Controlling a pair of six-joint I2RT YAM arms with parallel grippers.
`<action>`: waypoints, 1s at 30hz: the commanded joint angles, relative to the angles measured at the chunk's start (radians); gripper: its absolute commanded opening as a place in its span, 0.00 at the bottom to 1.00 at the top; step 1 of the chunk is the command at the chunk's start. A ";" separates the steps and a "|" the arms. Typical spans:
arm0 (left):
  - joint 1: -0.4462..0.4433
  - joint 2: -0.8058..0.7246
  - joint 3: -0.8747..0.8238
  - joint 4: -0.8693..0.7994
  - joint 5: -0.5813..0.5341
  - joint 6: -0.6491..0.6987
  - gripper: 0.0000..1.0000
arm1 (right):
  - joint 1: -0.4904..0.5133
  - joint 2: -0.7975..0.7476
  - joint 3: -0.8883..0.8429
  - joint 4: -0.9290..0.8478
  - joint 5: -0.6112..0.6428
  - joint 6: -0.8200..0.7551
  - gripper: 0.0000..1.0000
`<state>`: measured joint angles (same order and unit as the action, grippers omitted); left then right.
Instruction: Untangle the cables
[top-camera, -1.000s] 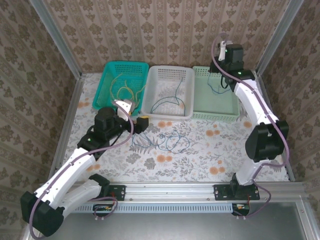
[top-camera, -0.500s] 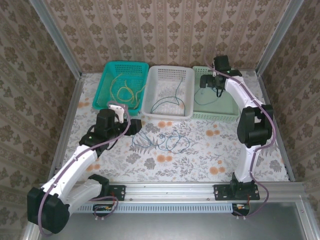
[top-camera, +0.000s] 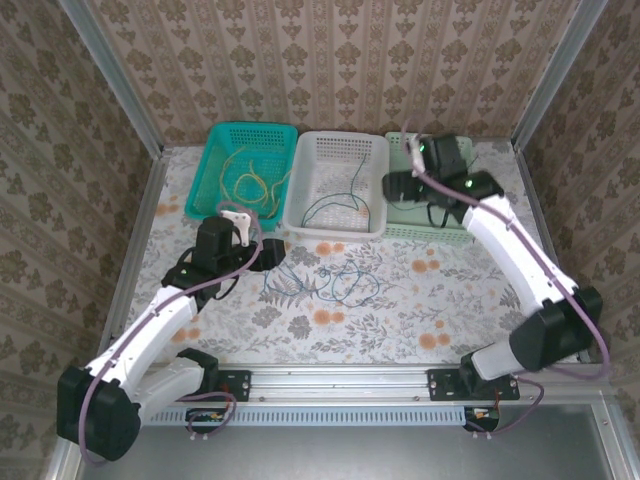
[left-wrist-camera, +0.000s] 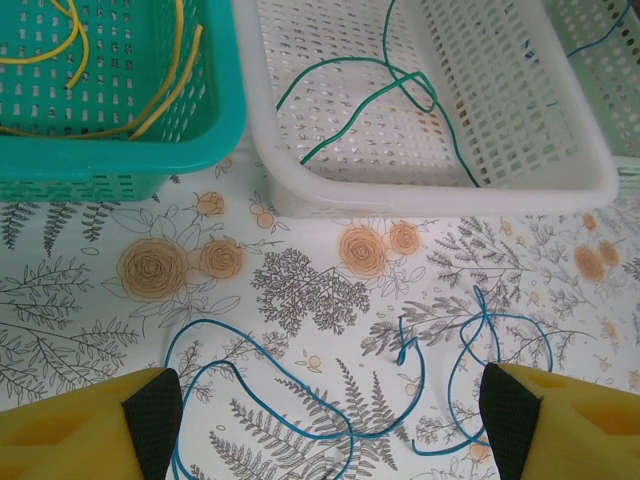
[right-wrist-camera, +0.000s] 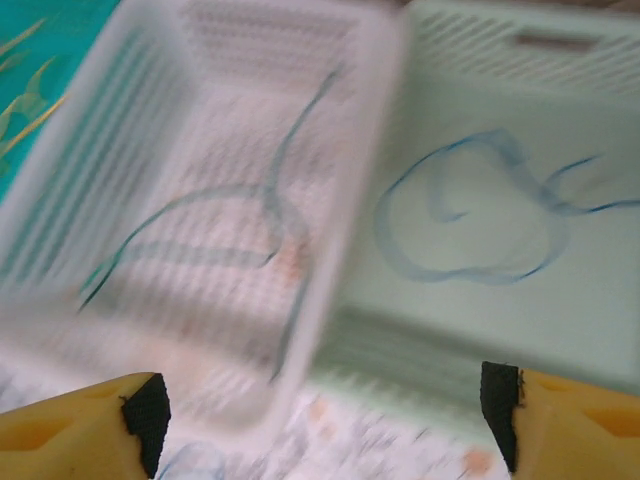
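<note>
Two arms are reaching out from the near edge of the flowered counter (top-camera: 430, 312). Nearest of the task's things, a blue tangle (top-camera: 340, 283) of thin cables is lying loose on the counter, just in front of the baskets and touching none of them. The left end effector (top-camera: 272, 252) is hovering low at the tangle's left end. In the left wrist view, the left end effector (left-wrist-camera: 320, 425) is standing spread wide, its yellow, black-padded fingers (left-wrist-camera: 150, 412) at the two bottom corners. It is pinching nothing, and the blue tangle (left-wrist-camera: 400, 385) is lying on the counter ahead of the gap.

Farther back, three baskets are sitting side by side. The teal basket (top-camera: 203, 182) on the left is holding yellow cables (top-camera: 250, 180). The white basket (top-camera: 335, 232) in the middle is holding a green cable (top-camera: 340, 200). The pale green basket (top-camera: 425, 232) on the right is holding a lone blue cable (right-wrist-camera: 470, 215), which is curling on its floor in the blurred right wrist view.

The right end effector (top-camera: 393, 185) is hanging over the edge where the white and pale green baskets meet. Its fingers (right-wrist-camera: 148, 415) are standing far apart, gripping nothing.
</note>
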<state>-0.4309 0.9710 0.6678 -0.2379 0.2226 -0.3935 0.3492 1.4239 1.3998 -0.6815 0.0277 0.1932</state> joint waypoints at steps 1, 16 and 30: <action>0.003 -0.020 -0.013 0.023 0.026 -0.017 0.81 | 0.080 -0.052 -0.187 -0.065 -0.043 0.058 0.83; 0.004 -0.041 -0.036 0.057 0.049 -0.036 0.82 | 0.339 0.007 -0.583 0.205 0.104 0.258 0.70; 0.003 -0.059 -0.051 0.056 0.046 -0.041 0.82 | 0.341 0.235 -0.516 0.311 0.215 0.211 0.49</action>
<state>-0.4309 0.9337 0.6277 -0.1905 0.2546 -0.4240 0.6891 1.6203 0.8433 -0.4129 0.2058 0.4271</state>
